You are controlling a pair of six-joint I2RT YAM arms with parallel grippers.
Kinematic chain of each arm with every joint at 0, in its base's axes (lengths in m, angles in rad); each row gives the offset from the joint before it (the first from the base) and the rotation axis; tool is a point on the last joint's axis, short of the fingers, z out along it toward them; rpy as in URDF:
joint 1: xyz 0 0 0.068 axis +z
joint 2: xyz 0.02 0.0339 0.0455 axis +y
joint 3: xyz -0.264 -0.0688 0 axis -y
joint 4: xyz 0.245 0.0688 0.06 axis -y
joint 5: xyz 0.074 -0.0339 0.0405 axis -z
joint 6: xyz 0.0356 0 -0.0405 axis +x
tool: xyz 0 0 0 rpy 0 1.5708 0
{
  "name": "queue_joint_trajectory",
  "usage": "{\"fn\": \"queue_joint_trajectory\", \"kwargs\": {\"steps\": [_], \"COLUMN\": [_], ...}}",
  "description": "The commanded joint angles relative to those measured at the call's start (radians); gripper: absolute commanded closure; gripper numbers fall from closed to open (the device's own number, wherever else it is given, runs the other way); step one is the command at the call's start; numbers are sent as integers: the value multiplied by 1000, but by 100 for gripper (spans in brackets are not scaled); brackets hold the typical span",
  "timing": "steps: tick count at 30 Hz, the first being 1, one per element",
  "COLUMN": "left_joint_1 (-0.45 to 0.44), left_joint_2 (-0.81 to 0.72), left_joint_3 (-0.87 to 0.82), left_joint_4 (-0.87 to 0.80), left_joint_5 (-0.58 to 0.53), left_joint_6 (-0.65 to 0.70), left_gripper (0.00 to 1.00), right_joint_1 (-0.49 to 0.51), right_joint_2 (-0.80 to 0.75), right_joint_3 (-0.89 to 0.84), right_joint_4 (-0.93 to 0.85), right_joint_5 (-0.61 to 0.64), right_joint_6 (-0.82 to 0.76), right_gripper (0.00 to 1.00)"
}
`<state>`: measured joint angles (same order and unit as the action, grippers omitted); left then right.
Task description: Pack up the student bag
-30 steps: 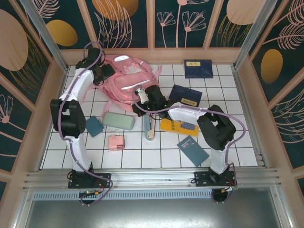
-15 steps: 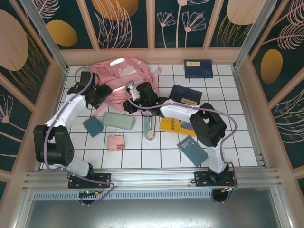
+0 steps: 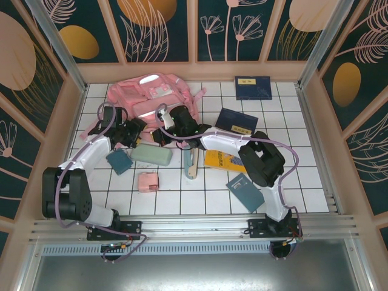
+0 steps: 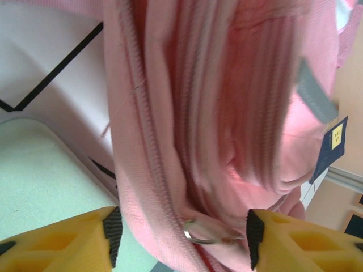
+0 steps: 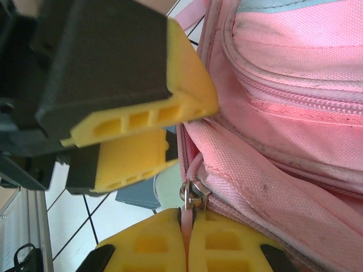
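The bag [image 3: 154, 97] lies flat at 11 o'clock on the table [image 3: 312, 188], its top near the back wall and its open zip edge facing 6 o'clock.

Both arms meet at that edge. The right arm [image 3: 224, 140] reaches in from 3 o'clock. The right fingers [image 5: 147, 246] are clenched together on the pink pull tab [image 5: 186, 224], with the tab's metal ring [image 5: 190, 192] just above their tips. The left arm [image 3: 91, 151] comes in from 8 o'clock. The left fingers [image 4: 57, 241] stand apart on either side of the bag's zip seam. A fold of pink fabric and the ring lie between them, and neither pad is pressed home. In the right wrist view these fingers sit at 10 o'clock, just beside the bag's rim.

A green case [image 3: 151, 156] lies at the bag's 6 o'clock, close under both grippers. A teal pad [image 3: 119, 162] is just beside the case at its 9 o'clock, and a small pink box [image 3: 148, 182] lies near its 6 o'clock. A beige and blue tool [image 3: 191, 163] lies at the case's 3 o'clock. A yellow book [image 3: 227, 162] lies beyond it under the right arm.

A navy book [image 3: 237, 121] lies at the bag's 4 o'clock, and a second navy book [image 3: 253, 88] lies at the table's 1 o'clock. A teal booklet [image 3: 245, 192] lies at 5 o'clock.
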<state>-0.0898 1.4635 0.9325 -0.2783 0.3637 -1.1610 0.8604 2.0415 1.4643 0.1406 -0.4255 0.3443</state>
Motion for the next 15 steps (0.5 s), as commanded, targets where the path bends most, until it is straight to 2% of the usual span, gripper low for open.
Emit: {"fn": "queue_joint_trajectory", "kwargs": {"steps": [1, 4, 10, 13, 15], "left_joint_1": [-2, -3, -3, 7, 14], "left_joint_2": [27, 44, 31, 25, 16], "left_joint_3": [-19, -37, 18, 29, 30], "left_joint_4": [78, 111, 49, 24, 16], "left_joint_5": [47, 76, 18, 7, -5], "left_joint_6": [-39, -62, 0, 25, 41], "left_gripper": [45, 56, 89, 99, 100], "right_joint_1": [20, 22, 23, 17, 6], "right_joint_2": [-26, -24, -43, -82, -109], "right_joint_3": [22, 22, -3, -72, -123], "right_joint_4": [66, 61, -15, -32, -30], "right_joint_5": [-36, -29, 7, 26, 33], "right_joint_6": [3, 1, -72, -107, -115], "right_gripper": [100, 100, 100, 100, 100]}}
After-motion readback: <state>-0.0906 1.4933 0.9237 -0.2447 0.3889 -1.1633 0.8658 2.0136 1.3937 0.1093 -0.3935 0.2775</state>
